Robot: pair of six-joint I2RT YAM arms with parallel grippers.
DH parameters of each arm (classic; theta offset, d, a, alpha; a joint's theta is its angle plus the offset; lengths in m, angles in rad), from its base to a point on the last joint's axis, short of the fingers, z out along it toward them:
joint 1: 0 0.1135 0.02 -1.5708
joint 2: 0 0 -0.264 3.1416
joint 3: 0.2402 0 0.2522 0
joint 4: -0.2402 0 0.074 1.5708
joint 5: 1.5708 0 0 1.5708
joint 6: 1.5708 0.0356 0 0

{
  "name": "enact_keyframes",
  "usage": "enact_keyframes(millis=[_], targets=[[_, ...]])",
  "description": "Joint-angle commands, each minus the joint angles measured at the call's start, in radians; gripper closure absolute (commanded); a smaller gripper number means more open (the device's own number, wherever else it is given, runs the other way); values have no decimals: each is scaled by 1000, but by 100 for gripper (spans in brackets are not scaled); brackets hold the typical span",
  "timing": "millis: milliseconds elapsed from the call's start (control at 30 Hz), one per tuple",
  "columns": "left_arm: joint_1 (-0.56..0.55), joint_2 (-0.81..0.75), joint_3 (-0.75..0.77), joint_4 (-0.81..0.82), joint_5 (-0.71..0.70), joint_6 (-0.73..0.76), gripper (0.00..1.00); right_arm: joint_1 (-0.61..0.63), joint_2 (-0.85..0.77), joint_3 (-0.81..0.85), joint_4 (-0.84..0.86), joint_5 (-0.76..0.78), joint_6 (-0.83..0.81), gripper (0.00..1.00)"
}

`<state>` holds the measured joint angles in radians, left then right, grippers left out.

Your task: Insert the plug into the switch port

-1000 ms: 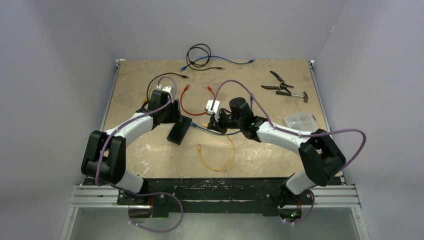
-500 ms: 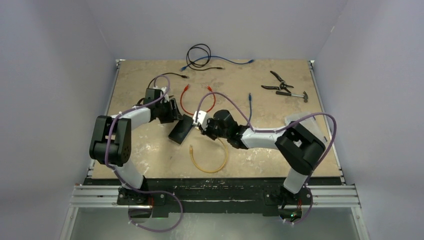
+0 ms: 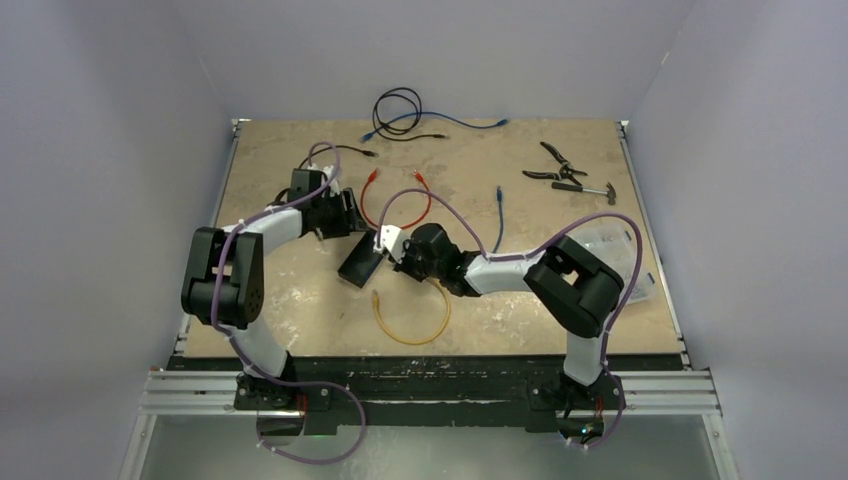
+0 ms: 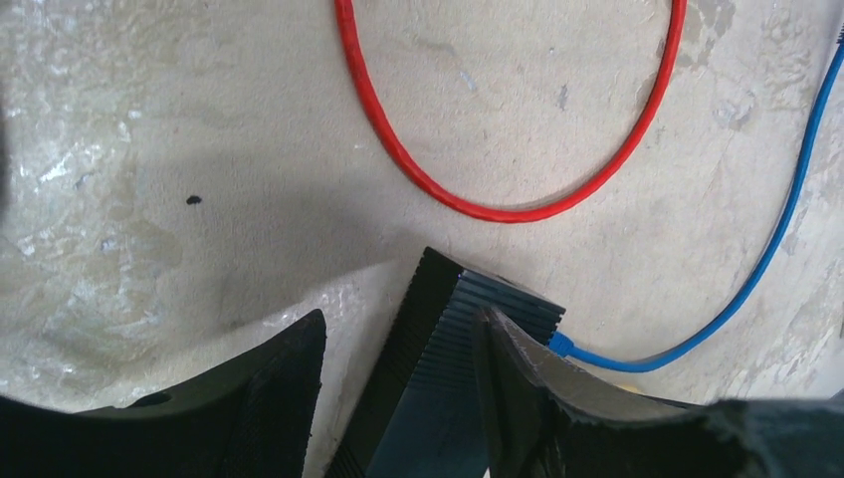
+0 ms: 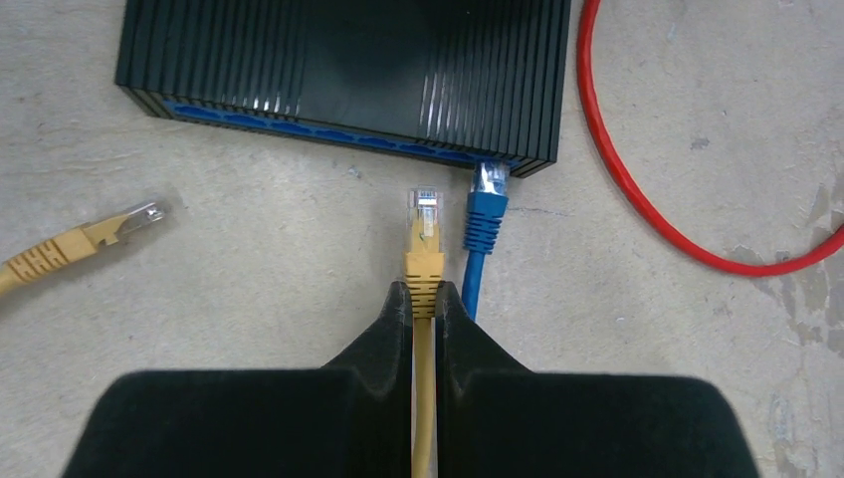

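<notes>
A: R claw (image 5: 425,299)?
B: Clenched on the yellow cable (image 5: 423,418) right behind the yellow plug (image 5: 425,214). Plug points fwd, tip just short of the switch (image 5: 338,70) port row, not in.
A: Around it?
B: Blue plug (image 5: 487,194) just beside it, seated in an end port. Second yellow connector (image 5: 100,234) loose on the worktop (image 3: 300,300). Red cable (image 5: 637,189) loops past the switch's end.
A: L claw (image 4: 398,344)?
B: Released. Jaws open over one end of the switch, gap showing at one finger; contact at the other, can't tell.
A: Switch pos?
B: Flat on worktop, mid, between both arms.
</notes>
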<state>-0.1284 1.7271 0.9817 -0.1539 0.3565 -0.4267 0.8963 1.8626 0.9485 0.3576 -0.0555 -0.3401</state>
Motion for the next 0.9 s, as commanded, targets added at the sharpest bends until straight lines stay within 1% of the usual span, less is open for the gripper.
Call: enact_keyframes(millis=[0, 400, 867], targets=[[4, 34, 44, 24, 24, -3, 45, 1, 19, 73, -14, 52, 14, 100], [-14, 61, 25, 34, 45, 5, 49, 3, 56, 132, -84, 82, 39, 100], [-24, 48, 17, 18, 11, -1, 49, 18, 24, 114, -131, 30, 94, 100]])
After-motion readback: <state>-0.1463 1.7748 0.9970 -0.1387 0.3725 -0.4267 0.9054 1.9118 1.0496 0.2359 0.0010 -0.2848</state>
